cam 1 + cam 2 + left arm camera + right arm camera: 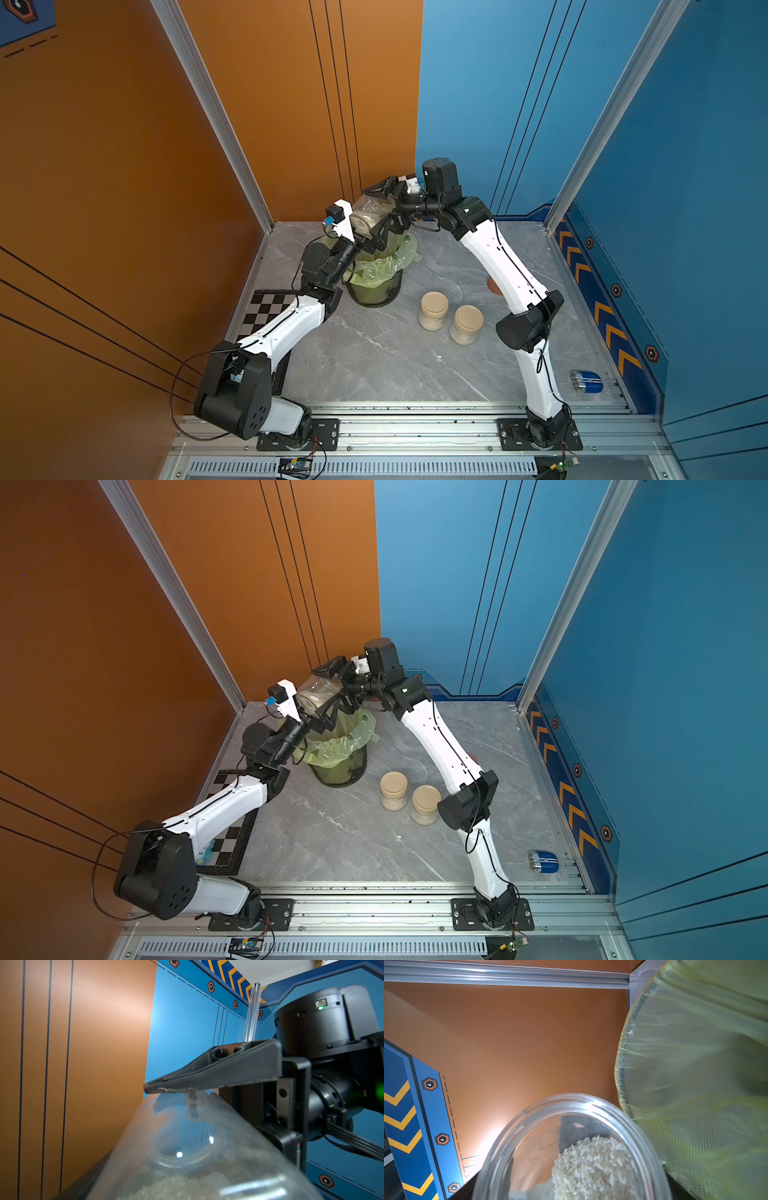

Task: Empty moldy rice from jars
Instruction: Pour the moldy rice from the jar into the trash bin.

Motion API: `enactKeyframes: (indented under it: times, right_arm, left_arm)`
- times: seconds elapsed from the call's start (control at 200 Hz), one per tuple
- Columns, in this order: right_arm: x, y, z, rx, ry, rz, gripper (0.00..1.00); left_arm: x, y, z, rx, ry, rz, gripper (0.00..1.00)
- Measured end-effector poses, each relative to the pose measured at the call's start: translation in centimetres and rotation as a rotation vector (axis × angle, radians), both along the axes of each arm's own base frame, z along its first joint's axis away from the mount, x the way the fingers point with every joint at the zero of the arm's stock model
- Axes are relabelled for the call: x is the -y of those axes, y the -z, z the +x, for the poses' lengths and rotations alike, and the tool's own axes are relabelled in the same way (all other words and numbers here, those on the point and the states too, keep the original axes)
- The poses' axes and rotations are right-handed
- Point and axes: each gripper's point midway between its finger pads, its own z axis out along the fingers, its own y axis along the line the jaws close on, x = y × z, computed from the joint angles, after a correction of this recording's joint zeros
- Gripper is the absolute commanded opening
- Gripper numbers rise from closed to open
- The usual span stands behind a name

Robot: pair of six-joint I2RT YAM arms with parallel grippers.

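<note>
Open jar (571, 1109) hangs tilted above the far-left rim of the bin (374, 291), with the rice (596, 1167) banked inside and none spilling. The right gripper (376, 212) has its jaws clamped on the jar near its mouth. The left gripper (365, 243) sits just below; its grip cannot be told. A clean pour likely means bringing the mouth squarely over the green bag before tipping further. The orange wall crowds the far left. Open desk (374, 361) lies near, left of two lidded jars (434, 309).
</note>
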Motion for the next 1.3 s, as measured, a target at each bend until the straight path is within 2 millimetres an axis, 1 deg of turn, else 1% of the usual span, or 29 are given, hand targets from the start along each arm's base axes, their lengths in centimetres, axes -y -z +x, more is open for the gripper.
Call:
enactKeyframes:
  times: [0.165, 0.225, 0.275, 0.31, 0.34, 0.36, 0.405, 0.48, 0.51, 0.525, 0.54, 0.555, 0.56, 0.595, 0.626, 0.636, 0.656, 0.676, 0.686, 0.696, 0.706, 0.781, 0.866, 1.041, 1.101, 1.161, 1.301]
  right_arm:
    - [0.0, -0.1, 0.0, 0.005, 0.000, 0.004, 0.00]
    - [0.0, -0.1, 0.1, 0.007, 0.000, 0.004, 0.00]
    - [0.0, -0.1, 0.1, 0.007, 0.001, 0.005, 0.00]
    - [0.0, -0.1, 0.1, 0.008, 0.001, 0.005, 0.00]
    - [0.0, -0.1, 0.2, 0.008, 0.002, 0.005, 0.00]
    - [-0.1, -0.2, 0.2, 0.010, 0.003, 0.006, 0.00]
    - [0.0, -0.2, 0.3, 0.009, 0.010, 0.008, 0.00]
    - [0.0, -0.1, 0.4, 0.008, 0.013, 0.008, 0.00]
    - [0.0, -0.1, 0.4, 0.008, 0.013, 0.008, 0.00]
    - [0.0, -0.1, 0.4, 0.007, 0.013, 0.008, 0.04]
    - [0.0, -0.1, 0.4, 0.007, 0.013, 0.008, 0.10]
    - [0.0, -0.1, 0.4, 0.007, 0.013, 0.008, 0.18]
    - [0.0, -0.1, 0.4, 0.007, 0.013, 0.008, 0.20]
    - [0.0, -0.1, 0.4, 0.008, 0.013, 0.008, 0.36]
    - [-0.1, -0.2, 0.4, 0.009, 0.013, 0.009, 0.51]
    - [-0.1, -0.2, 0.4, 0.009, 0.013, 0.009, 0.58]
    - [-0.1, -0.2, 0.4, 0.009, 0.013, 0.010, 0.69]
    - [-0.1, -0.2, 0.4, 0.010, 0.013, 0.010, 0.85]
    - [0.0, -0.2, 0.4, 0.010, 0.013, 0.010, 0.92]
    - [0.0, -0.2, 0.4, 0.010, 0.013, 0.010, 0.98]
    - [0.0, -0.2, 0.4, 0.011, 0.014, 0.010, 0.99]
    - [-0.1, -0.3, 0.4, 0.016, 0.007, 0.013, 1.00]
    - [-0.1, -0.2, 0.5, 0.026, 0.003, 0.013, 1.00]
    - [0.6, 1.6, 1.1, 0.020, 0.013, -0.026, 1.00]
    - [1.0, 1.8, 1.3, 0.033, 0.022, -0.040, 1.00]
    - [1.3, 2.0, 1.5, 0.048, 0.032, -0.057, 1.00]
    - [2.3, 1.8, 1.4, 0.095, 0.046, -0.096, 1.00]
  left_arm:
    - [-0.1, -0.2, 0.1, -0.002, 0.002, -0.011, 0.98]
    - [-0.2, -0.1, 0.2, -0.003, 0.001, -0.013, 1.00]
    - [-0.3, -0.2, 0.3, -0.003, -0.001, -0.015, 0.98]
    - [-0.3, -0.2, 0.3, -0.004, 0.001, -0.018, 0.94]
    - [-0.3, -0.2, 0.3, -0.005, 0.003, -0.020, 0.88]
    - [-0.3, -0.2, 0.3, -0.005, 0.003, -0.020, 0.79]
    - [-0.4, -0.3, 0.4, -0.006, 0.001, -0.026, 0.67]
    - [-0.4, -0.3, 0.5, -0.008, 0.001, -0.028, 0.35]
    - [-0.4, -0.3, 0.5, -0.008, 0.001, -0.029, 0.25]
    - [-0.4, -0.3, 0.5, -0.008, 0.002, -0.030, 0.20]
    - [-0.4, -0.3, 0.5, -0.009, 0.002, -0.031, 0.14]
    - [-0.4, -0.3, 0.5, -0.009, 0.002, -0.031, 0.12]
    - [-0.4, -0.3, 0.5, -0.009, 0.003, -0.031, 0.09]
    - [-0.4, -0.3, 0.5, -0.008, 0.002, -0.031, 0.00]
    - [-0.4, -0.3, 0.5, -0.008, 0.002, -0.032, 0.00]
    - [-0.4, -0.3, 0.5, -0.008, 0.002, -0.032, 0.00]
    - [-0.4, -0.3, 0.5, -0.008, 0.002, -0.032, 0.00]
    - [-0.5, -0.3, 0.5, -0.008, 0.000, -0.032, 0.00]
    - [-0.5, -0.3, 0.5, -0.008, 0.000, -0.032, 0.00]
    - [-0.5, -0.3, 0.5, -0.009, 0.000, -0.032, 0.00]
    - [-0.5, -0.3, 0.5, -0.009, 0.000, -0.032, 0.00]
    - [-0.5, -0.3, 0.5, -0.013, 0.001, -0.035, 0.00]
    - [-1.1, -0.1, 0.8, -0.029, -0.010, -0.043, 0.00]
    - [-3.3, 1.3, 1.5, -0.090, -0.050, -0.054, 0.00]
    - [-3.8, 1.6, 1.6, -0.113, -0.059, -0.059, 0.00]
    - [-4.2, 1.7, 1.6, -0.127, -0.066, -0.061, 0.00]
    - [-5.1, 1.0, 1.1, -0.141, -0.079, -0.069, 0.00]
